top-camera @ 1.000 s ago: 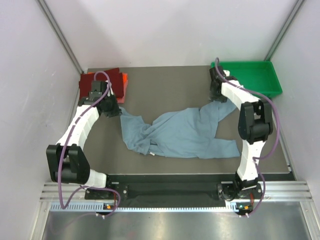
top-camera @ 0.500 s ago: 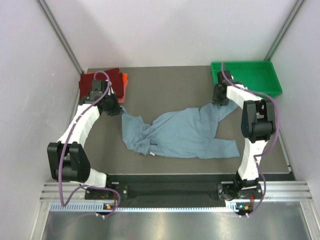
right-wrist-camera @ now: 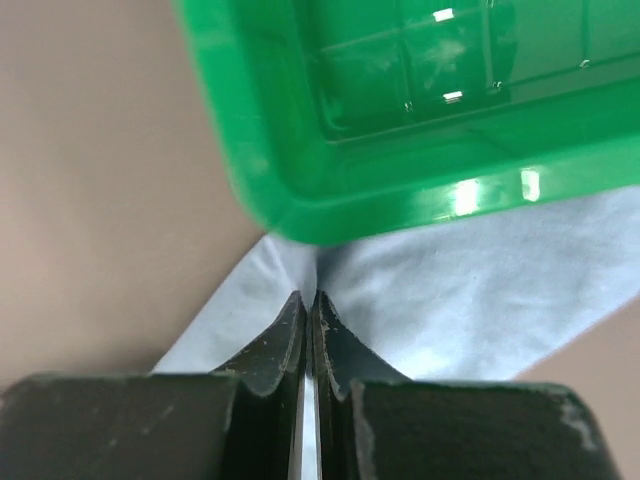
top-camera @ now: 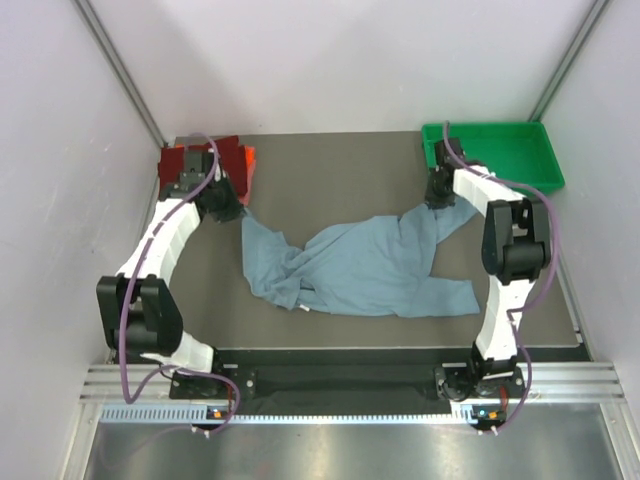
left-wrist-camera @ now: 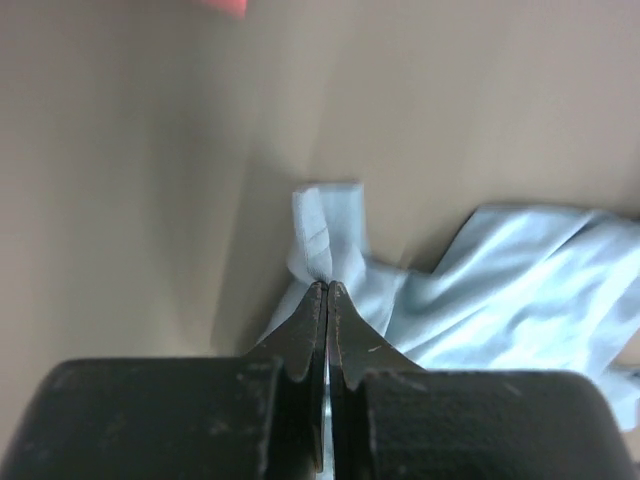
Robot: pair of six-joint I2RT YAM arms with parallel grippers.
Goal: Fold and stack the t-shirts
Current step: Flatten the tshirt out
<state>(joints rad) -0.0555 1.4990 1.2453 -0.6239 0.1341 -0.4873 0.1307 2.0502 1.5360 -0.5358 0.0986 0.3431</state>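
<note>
A dusty grey-blue t-shirt (top-camera: 360, 265) lies crumpled across the middle of the table. My left gripper (top-camera: 232, 212) is shut on its left corner (left-wrist-camera: 325, 240), the cloth pinched at the fingertips. My right gripper (top-camera: 437, 203) is shut on the shirt's upper right edge (right-wrist-camera: 300, 275), just in front of the green tray. A dark red t-shirt (top-camera: 190, 160) and an orange t-shirt (top-camera: 249, 162) lie folded at the back left, behind the left gripper.
A green plastic tray (top-camera: 492, 152) stands at the back right, its near corner (right-wrist-camera: 300, 215) right beside the right gripper. White walls close in the left, right and back of the brown table (top-camera: 330, 180).
The right gripper has come down onto the shirt's upper right edge by the tray and shut on it. The left arm has pulled its corner of the shirt slightly up and back.
</note>
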